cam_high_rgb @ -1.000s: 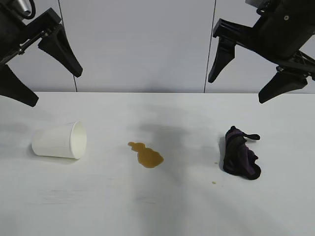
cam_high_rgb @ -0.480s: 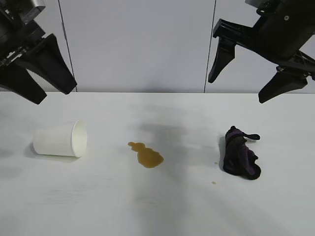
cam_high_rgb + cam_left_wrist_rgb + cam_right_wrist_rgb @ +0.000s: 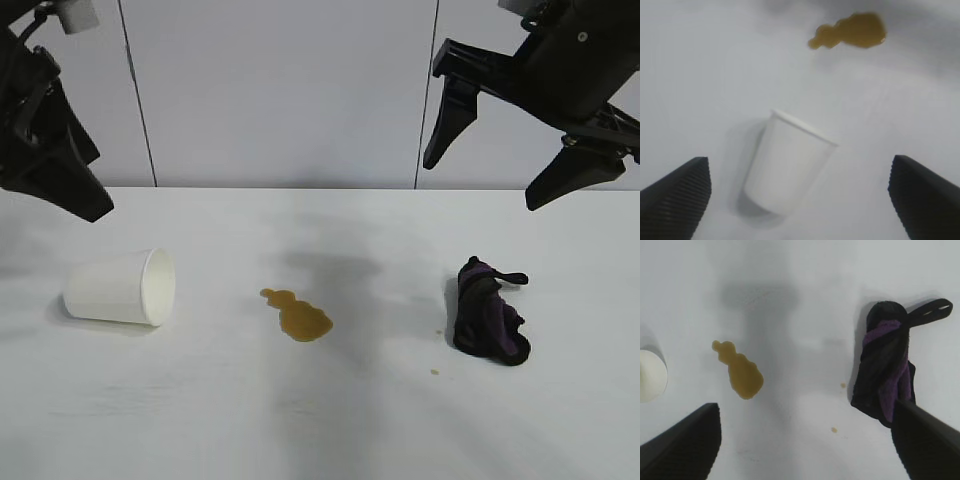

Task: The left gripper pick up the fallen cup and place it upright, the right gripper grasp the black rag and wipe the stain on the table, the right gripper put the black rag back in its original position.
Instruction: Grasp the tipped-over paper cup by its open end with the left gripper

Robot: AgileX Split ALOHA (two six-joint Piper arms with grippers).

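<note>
The white paper cup (image 3: 118,288) lies on its side at the left of the white table (image 3: 320,430), mouth toward the stain. My left gripper (image 3: 70,180) hangs above and behind it; in the left wrist view it (image 3: 797,159) is wide open, with the cup (image 3: 787,167) between and below its fingers, untouched. The amber stain (image 3: 297,316) is at the table's middle. The black rag (image 3: 488,312) with purple streaks lies at the right. My right gripper (image 3: 482,185) hangs high above it, open and empty.
Two small amber drops (image 3: 834,429) lie near the rag (image 3: 885,375). The right wrist view also shows the stain (image 3: 740,372) and the cup's rim (image 3: 650,375). The stain shows in the left wrist view (image 3: 852,30). A grey panelled wall stands behind the table.
My left gripper has turned and swung down toward the left, closer over the cup. The cup, stain, rag and right arm have not moved.
</note>
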